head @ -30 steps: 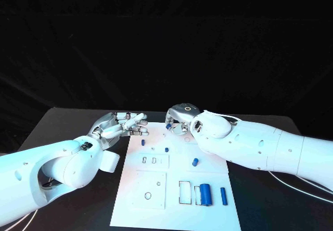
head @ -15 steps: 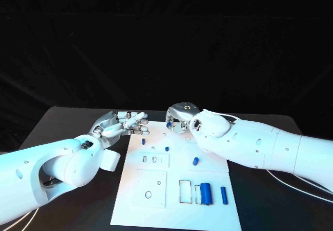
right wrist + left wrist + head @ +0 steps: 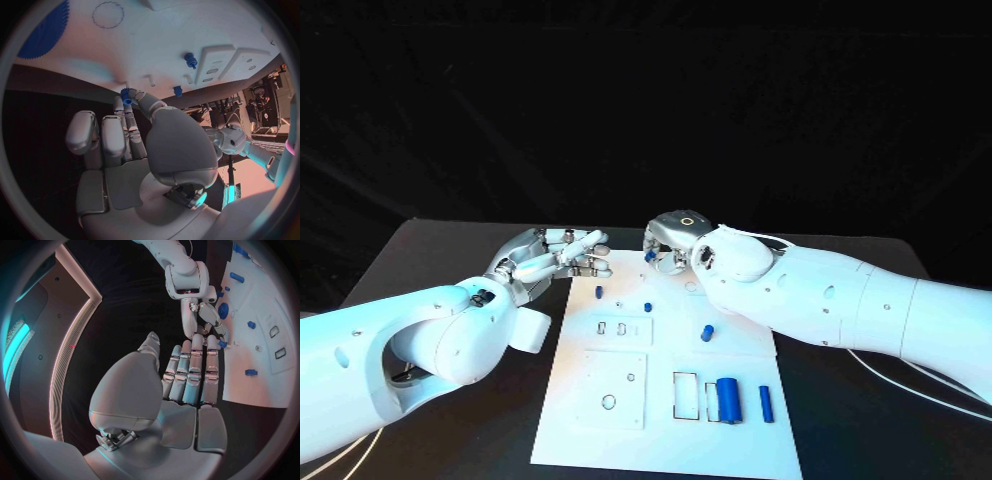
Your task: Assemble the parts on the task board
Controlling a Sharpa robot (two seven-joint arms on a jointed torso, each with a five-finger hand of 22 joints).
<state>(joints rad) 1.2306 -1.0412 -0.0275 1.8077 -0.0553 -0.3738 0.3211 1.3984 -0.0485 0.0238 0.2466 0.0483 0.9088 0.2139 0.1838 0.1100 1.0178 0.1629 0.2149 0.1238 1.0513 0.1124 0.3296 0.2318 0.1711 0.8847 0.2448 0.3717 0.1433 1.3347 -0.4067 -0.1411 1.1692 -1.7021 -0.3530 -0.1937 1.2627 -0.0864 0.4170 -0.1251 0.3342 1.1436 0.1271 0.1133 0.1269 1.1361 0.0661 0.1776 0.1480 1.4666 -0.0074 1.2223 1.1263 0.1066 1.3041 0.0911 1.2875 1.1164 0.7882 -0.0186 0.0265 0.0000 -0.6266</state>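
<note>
Two blue cylinders (image 3: 728,389) near board's (image 3: 733,440) front edge.

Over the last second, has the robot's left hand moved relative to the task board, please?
No: the left hand has kept still near the far corner of the task board, staying beside its left edge with nothing in its fingers.

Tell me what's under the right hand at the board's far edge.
The silver right hand pinches a small blue part in its fingers above the white task board. The board surface beneath the hand is covered in the head view.
</note>
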